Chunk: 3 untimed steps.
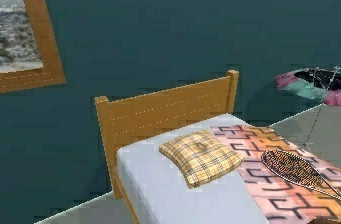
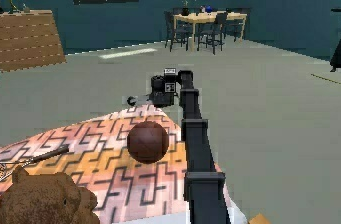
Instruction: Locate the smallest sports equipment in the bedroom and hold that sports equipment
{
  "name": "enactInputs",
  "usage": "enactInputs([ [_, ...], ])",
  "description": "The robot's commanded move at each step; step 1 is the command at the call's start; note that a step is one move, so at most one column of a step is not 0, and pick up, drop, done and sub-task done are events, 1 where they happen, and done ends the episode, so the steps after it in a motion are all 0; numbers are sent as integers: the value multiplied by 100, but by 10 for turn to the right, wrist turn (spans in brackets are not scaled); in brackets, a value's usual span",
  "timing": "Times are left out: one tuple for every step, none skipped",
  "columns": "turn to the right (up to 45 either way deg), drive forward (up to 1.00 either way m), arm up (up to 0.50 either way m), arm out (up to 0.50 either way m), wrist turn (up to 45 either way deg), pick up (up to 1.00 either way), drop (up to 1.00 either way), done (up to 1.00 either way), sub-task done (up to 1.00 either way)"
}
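— Fingers?
— On the gripper point(image 2: 131, 100), apart or together, I cannot tell. It holds nothing; bare floor lies behind it.
— The ball?
— The brown ball point(image 2: 148, 142) lies on the quilt point(image 2: 93, 140), at the gripper's 6 o'clock. The racket point(image 2: 8, 168) is at the ball's 8.
— Room?
— There is open floor point(image 2: 278, 110) from 12 to 3 o'clock.

The forward view looks ahead and down, close on the bed point(image 1: 163, 195) and its headboard point(image 1: 168, 112). The arm side view looks outward along the arm point(image 2: 200, 150) across the same bed. Both views share the racket point(image 1: 290, 166), at 4 o'clock in the forward view and 8 o'clock in the arm side view.
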Motion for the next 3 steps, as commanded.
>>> enactInputs([
  [0,0,-30,0,0,0,0,0,0],
  [0,0,0,0,0,100,0,0,0],
  [0,0,10,0,0,0,0,0,0],
])
